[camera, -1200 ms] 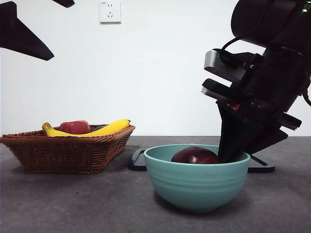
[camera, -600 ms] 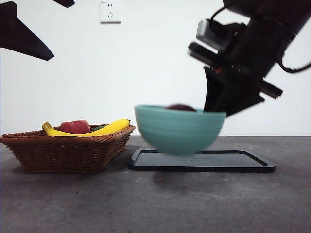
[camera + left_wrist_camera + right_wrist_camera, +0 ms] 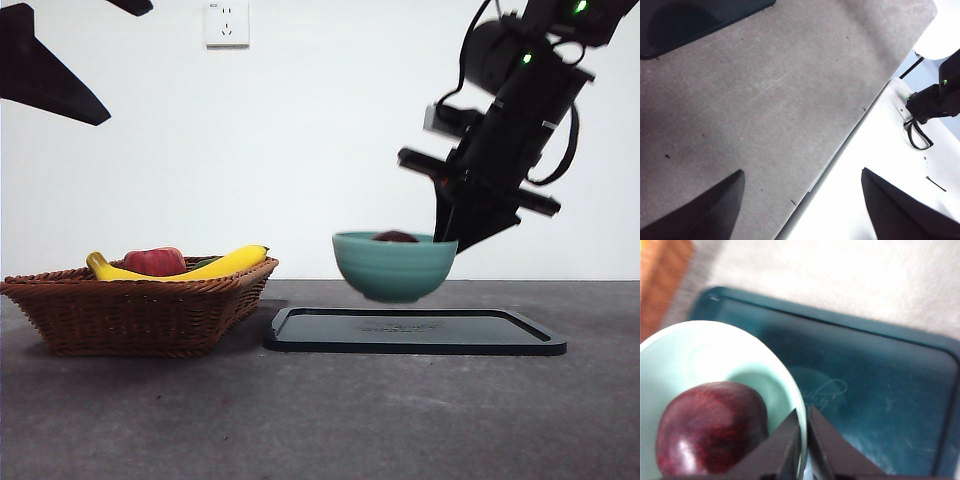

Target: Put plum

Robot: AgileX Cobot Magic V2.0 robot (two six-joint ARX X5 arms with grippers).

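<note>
The dark maroon plum (image 3: 710, 427) lies inside the teal bowl (image 3: 700, 360); in the front view only its top (image 3: 396, 237) shows above the bowl's rim. My right gripper (image 3: 803, 440) is shut on the bowl's rim and holds the bowl (image 3: 392, 268) in the air just above the dark tray (image 3: 415, 331). In the front view the right gripper (image 3: 452, 235) comes down from the upper right. My left gripper (image 3: 802, 205) is open and empty over bare table, and shows as a black tip (image 3: 45, 70) at the top left of the front view.
A wicker basket (image 3: 135, 305) stands at the left with yellow bananas (image 3: 225, 264) and a brighter red fruit (image 3: 155, 262). The dark tray (image 3: 880, 390) lies under the bowl. The table's edge (image 3: 850, 135) shows in the left wrist view. A wall socket (image 3: 226, 22) is behind.
My right gripper lifted the bowl with the plum off the near table, then carried it farther back and lower, over the tray. The left arm has not moved.
</note>
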